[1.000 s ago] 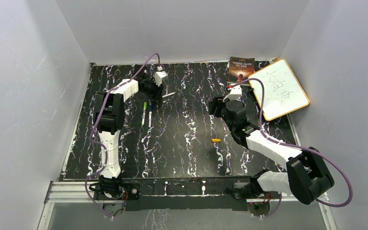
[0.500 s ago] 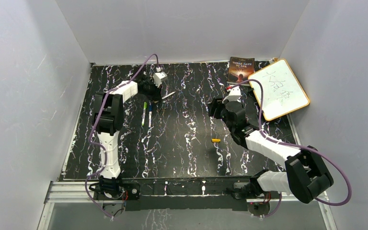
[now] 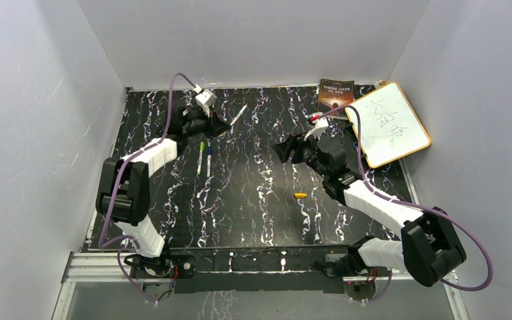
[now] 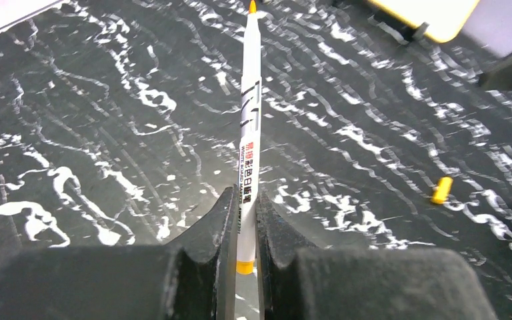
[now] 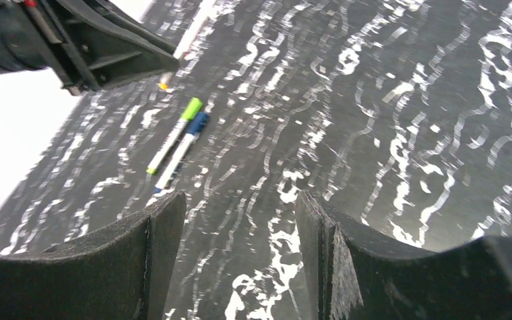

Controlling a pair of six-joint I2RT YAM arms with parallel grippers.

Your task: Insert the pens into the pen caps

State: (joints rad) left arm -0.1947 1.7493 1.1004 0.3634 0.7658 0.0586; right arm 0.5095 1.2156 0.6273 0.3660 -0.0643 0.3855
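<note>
1. At the rear left of the desk (image 3: 253, 220), the left hand (image 4: 245, 203) has lifted the orange-tipped pen (image 4: 249, 133), clamped near its tail.
2. The right hand (image 5: 240, 200), jaws apart and empty, has turned leftward.
3. The orange cap (image 3: 300, 195) lies mid-desk, not yet fetched.

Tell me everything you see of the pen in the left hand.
The pen is a thin white stick, plastic by the look, with black print along its barrel, an orange-yellow band at its rear and a bare orange-yellow tip. The left hand is shut on its rear part; the rest juts straight out beyond the hand, above the dark marbled table. Nothing else touches it.
</note>
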